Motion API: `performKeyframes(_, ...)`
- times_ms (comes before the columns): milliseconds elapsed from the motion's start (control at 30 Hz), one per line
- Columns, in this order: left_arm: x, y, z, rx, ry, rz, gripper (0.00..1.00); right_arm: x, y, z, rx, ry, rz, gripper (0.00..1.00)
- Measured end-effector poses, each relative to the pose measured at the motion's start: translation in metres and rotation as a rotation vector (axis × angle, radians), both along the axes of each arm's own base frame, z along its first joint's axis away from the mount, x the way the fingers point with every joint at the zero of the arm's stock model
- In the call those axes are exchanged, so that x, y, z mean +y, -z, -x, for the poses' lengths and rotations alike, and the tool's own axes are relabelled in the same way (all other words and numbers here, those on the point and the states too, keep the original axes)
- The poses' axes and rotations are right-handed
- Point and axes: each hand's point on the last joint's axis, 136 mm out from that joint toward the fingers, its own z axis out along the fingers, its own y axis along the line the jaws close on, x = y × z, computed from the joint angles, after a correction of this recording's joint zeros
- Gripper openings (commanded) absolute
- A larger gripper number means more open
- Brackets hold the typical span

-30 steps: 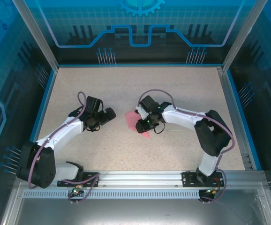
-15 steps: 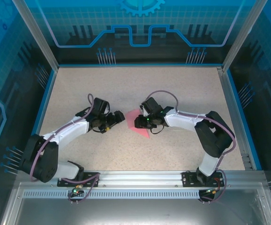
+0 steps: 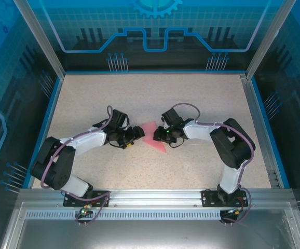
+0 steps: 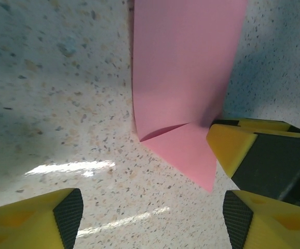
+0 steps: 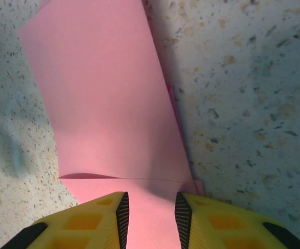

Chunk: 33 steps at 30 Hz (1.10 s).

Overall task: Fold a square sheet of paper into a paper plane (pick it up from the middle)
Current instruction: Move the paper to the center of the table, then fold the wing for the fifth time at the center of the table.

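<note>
**Folded pink paper lies between the two grippers**

The pink paper (image 3: 150, 130), partly folded with a flap creased across it, lies in the middle of the speckled table (image 3: 202, 98), directly between the grippers. The left gripper (image 4: 149, 220) is spread wide and grips nothing; the paper's pointed corner lies just ahead of its gap. The right gripper (image 5: 151, 218) faces it from the opposite side. Its jaws stand narrowly apart over the paper's edge, one yellow fingertip (image 4: 232, 148) at the crease.
</note>
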Motion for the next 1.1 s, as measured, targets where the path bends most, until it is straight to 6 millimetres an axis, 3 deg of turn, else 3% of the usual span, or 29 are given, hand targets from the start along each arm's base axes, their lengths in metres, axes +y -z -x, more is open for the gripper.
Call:
performKeyframes(333,-0.028,0.01,-0.005,0.057,0.027,0.052,0.61,-0.002,0.0,-0.002,0.041,0.031,-0.096,0.33)
performKeyframes(567,-0.031,0.021,-0.009,0.094,0.01,0.049,0.6,-0.002,0.0,-0.002,0.047,0.036,-0.115,0.33)
performKeyframes(833,-0.037,0.024,-0.016,0.109,0.0,0.055,0.52,-0.003,0.0,-0.002,0.051,0.037,-0.137,0.33)
performKeyframes(1100,-0.04,0.031,-0.018,0.123,0.004,0.047,0.52,-0.003,0.0,-0.002,0.052,0.035,-0.146,0.33)
